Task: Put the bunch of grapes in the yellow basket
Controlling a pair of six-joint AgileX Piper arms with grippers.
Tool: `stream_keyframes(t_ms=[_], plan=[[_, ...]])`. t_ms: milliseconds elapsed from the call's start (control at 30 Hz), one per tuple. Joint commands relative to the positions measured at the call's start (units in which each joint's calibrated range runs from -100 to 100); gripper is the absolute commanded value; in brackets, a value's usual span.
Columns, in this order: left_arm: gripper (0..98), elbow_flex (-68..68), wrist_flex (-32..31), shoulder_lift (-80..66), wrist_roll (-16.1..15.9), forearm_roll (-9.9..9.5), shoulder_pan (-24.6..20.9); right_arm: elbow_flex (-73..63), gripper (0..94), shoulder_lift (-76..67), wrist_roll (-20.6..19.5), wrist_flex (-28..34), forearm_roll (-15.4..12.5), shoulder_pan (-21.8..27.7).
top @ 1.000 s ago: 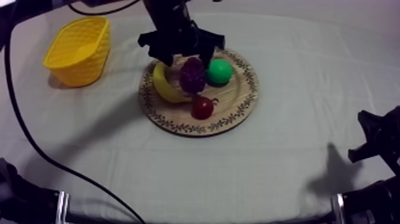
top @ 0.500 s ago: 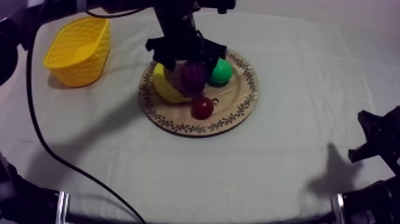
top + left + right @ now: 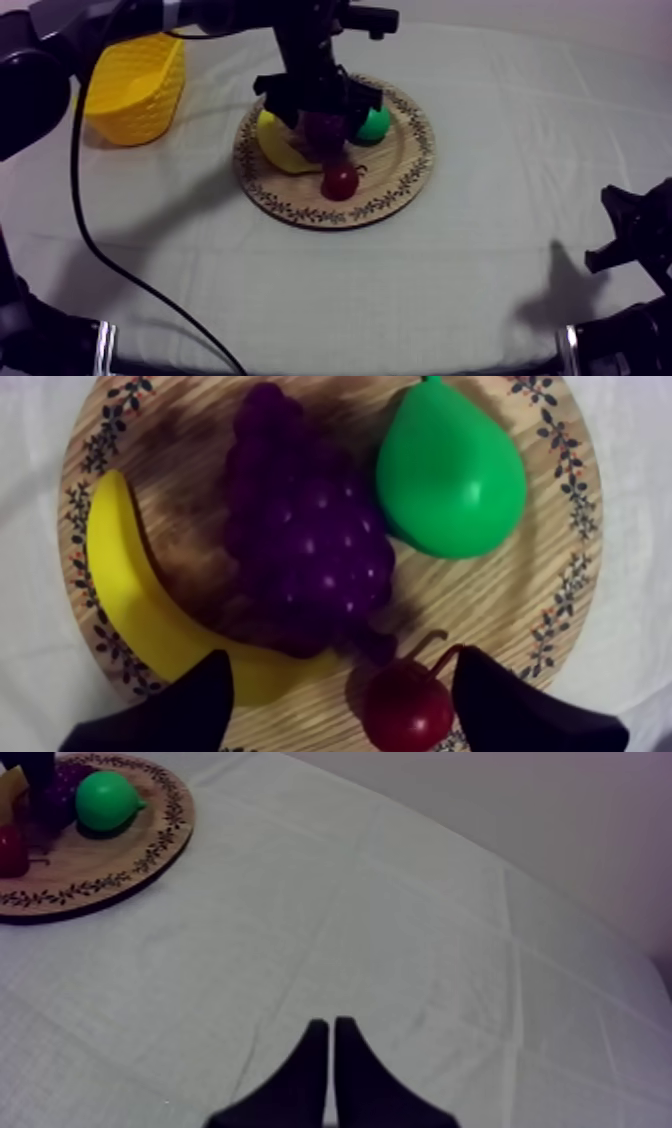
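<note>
A purple bunch of grapes (image 3: 325, 130) lies in the middle of the round wooden board (image 3: 400, 175), between a yellow banana (image 3: 272, 145) and a green pear (image 3: 375, 122). My left gripper (image 3: 322, 108) hangs right over the grapes. In the left wrist view its black fingers (image 3: 180, 711) stand wide apart, open, on either side of the grapes (image 3: 305, 546), above them and not gripping. The yellow basket (image 3: 135, 85) stands at the far left. My right gripper (image 3: 328, 1024) is shut on nothing over bare cloth, resting low at the right (image 3: 625, 235).
A small red fruit (image 3: 340, 181) sits on the board's near side, close to the grapes' tip (image 3: 405, 706). Pear (image 3: 450, 471) and banana (image 3: 140, 601) flank the grapes closely. Open cloth lies between board and basket.
My left gripper has come down closer over the grapes and now covers more of them. The fruit, the basket and the right arm have not moved.
</note>
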Motion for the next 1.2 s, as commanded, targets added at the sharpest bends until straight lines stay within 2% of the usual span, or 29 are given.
stream_keyframes(t_ms=[0, 633, 1167], plan=[[81.4, -0.43, 0.25, 0.61, 0.14, -0.06, -0.03, -0.02, 0.3, -0.01, 0.01, -0.03, 0.0, -0.02], [82.5, -5.03, 1.26, 6.04, 1.08, -1.1, -1.03, -0.02, 0.3, -0.01, 0.01, -0.03, 0.0, -0.02], [82.4, -10.1, 2.77, 9.82, 0.41, -1.5, -1.78, -0.02, 0.3, -0.01, 0.01, -0.03, 0.0, -0.02]])
